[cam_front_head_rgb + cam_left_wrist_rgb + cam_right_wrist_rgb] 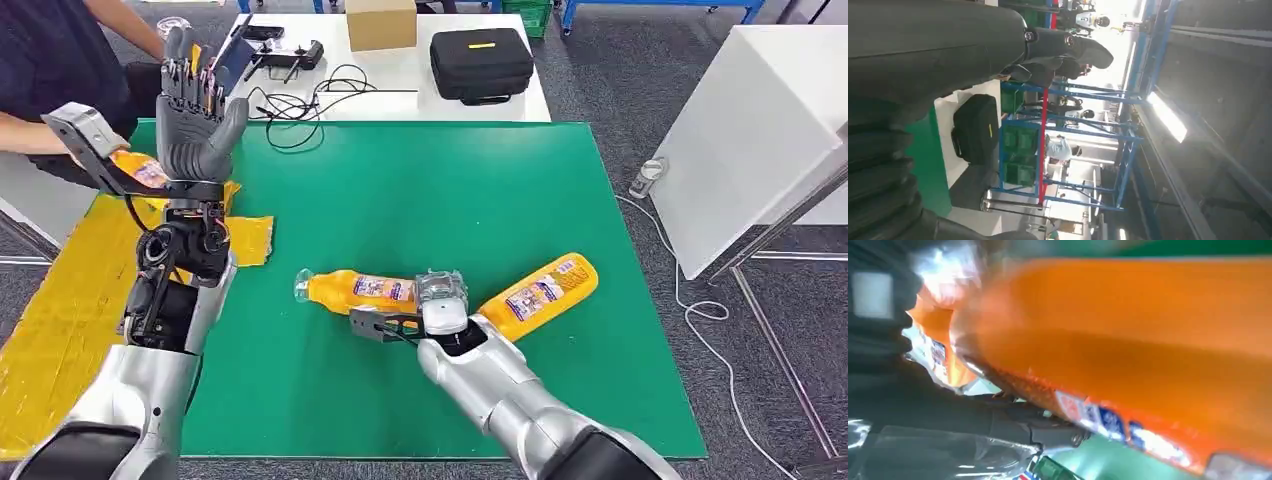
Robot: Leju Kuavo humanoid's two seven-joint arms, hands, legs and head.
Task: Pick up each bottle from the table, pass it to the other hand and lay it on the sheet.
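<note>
Currently left hand (pixel 195 110) raised over yellow sheet (pixel 60 300), fingers spread, nothing held, right hand (pixel 440 300) down on green table (pixel 420 190) between two orange bottles (pixel 355 290) (pixel 540 293), grip state unclear

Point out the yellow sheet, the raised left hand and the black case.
yellow sheet (pixel 60 300), head view, bare middle area.
left hand (pixel 195 125), head view, palm.
black case (pixel 480 62), head view, lid top.

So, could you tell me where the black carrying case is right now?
In the head view the black carrying case sits on the white table beyond the green mat, just right of the cardboard box.
</note>
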